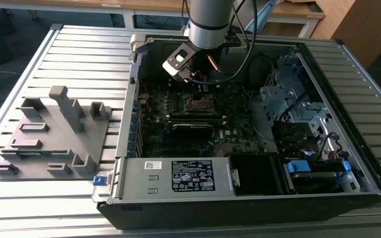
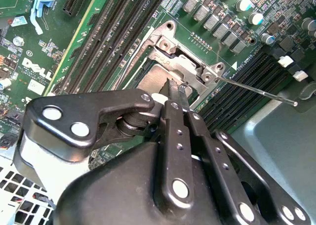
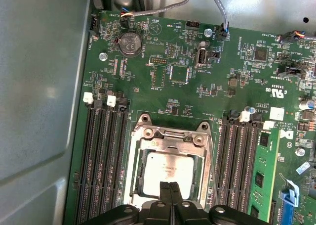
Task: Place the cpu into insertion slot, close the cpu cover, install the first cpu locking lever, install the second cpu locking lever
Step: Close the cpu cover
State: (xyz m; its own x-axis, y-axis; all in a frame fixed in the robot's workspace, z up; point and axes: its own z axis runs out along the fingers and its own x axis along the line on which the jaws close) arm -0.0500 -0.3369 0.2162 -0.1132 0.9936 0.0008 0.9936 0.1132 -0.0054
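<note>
The cpu: seated in the insertion slot, near the middle of the green motherboard, dull grey face up. Laid flat over it, the cpu cover, a thin silver frame with the chip's face showing through the cut-out in both wrist views. Long black memory slots flanking the socket on two sides.

Reaching down from the far side in the exterior view, the arm, its tool pointing straight down. Hanging inside the open computer case, the gripper, just on the far side of the socket.

In the first wrist view, the gripper with fingers pressed together, no gap between them, tips poised over the edge of the chip's grey face. Nothing pinched between them. In the second wrist view, the gripper again closed tight, its narrow black tips close above the cpu and the rim of the cpu cover. Just beside the tips, a small silver hooked piece; touching or apart, cannot tell.

From one corner of the socket, a thin locking lever stretching out over the memory slots, not tucked along the frame.

On the exterior view's left, close beside the case, a grey fixture plate on the slatted table. At the near end of the case, a grey power supply box.
</note>
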